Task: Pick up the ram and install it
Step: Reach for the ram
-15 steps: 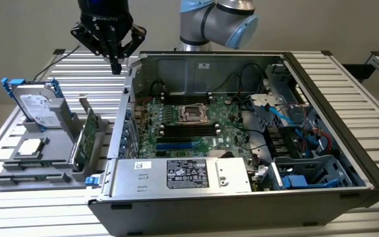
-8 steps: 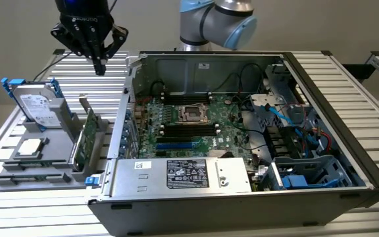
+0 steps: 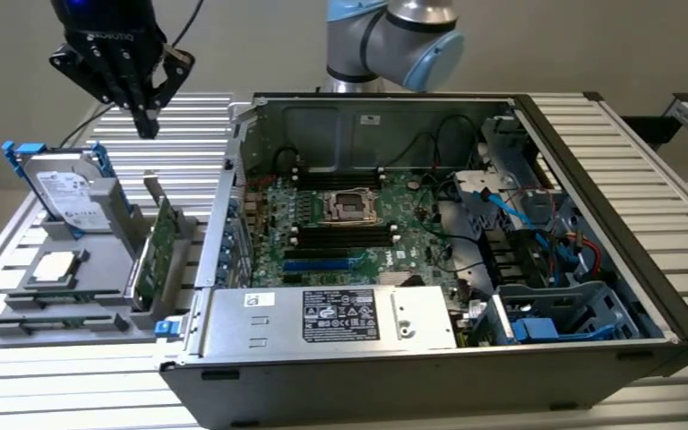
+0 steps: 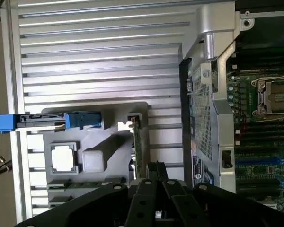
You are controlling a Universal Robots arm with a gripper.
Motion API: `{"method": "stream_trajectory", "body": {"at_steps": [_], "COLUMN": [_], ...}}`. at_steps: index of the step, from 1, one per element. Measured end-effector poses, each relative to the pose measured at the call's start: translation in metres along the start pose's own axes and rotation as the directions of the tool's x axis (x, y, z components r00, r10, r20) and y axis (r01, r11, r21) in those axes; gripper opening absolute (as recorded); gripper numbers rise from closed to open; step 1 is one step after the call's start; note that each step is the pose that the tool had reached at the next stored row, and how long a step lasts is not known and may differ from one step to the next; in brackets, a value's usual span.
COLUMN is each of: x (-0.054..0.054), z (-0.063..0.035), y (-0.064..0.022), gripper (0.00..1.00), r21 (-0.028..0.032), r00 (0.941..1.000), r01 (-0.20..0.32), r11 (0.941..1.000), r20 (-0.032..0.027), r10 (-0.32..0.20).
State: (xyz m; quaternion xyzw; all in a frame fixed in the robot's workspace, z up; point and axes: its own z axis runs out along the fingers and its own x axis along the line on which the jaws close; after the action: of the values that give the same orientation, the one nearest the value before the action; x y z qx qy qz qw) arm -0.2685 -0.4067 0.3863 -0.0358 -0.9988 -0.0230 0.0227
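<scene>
Gripper (image 3: 147, 124): clenched, empty, hanging high at the exterior view's left, over the slatted table (image 3: 33, 394) around the far end of the grey parts tray (image 3: 99, 278).

Ram (image 3: 64, 306): looks like the thin dark strip seated edge-up in the tray's near end, untouched, well apart from the gripper.

Sharing the tray: hard drive (image 3: 67, 193) with blue rails, upright expansion card (image 3: 155, 251).

Open PC case (image 3: 440, 394) to the right. Black memory slots (image 3: 344, 235) beside the CPU socket (image 3: 350, 206) apparently vacant.

Step in hand, by my read: approach for the pick. Best done by opening wide first, squaring pads to the stick's long faces, descending vertically and staying off the expansion card close by.

Writing: "ROBOTIQ" on the gripper body, just legible. PSU label (image 3: 338, 315) and drive label unreadable.
</scene>
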Motion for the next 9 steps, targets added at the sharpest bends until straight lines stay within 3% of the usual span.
{"method": "stream_trajectory", "body": {"at_steps": [5,9], "x": [0.019,0.031], "z": [0.0014,0.0024], "y": [-0.0084,-0.0180], "gripper": [0.11,0.11], "r21": [-0.0005,-0.0006], "r00": [1.0000,1.0000], "r01": [0.000,0.000], "r11": [1.0000,1.0000], "r20": [0.0079,0.0095], "r10": [0.000,0.000]}}
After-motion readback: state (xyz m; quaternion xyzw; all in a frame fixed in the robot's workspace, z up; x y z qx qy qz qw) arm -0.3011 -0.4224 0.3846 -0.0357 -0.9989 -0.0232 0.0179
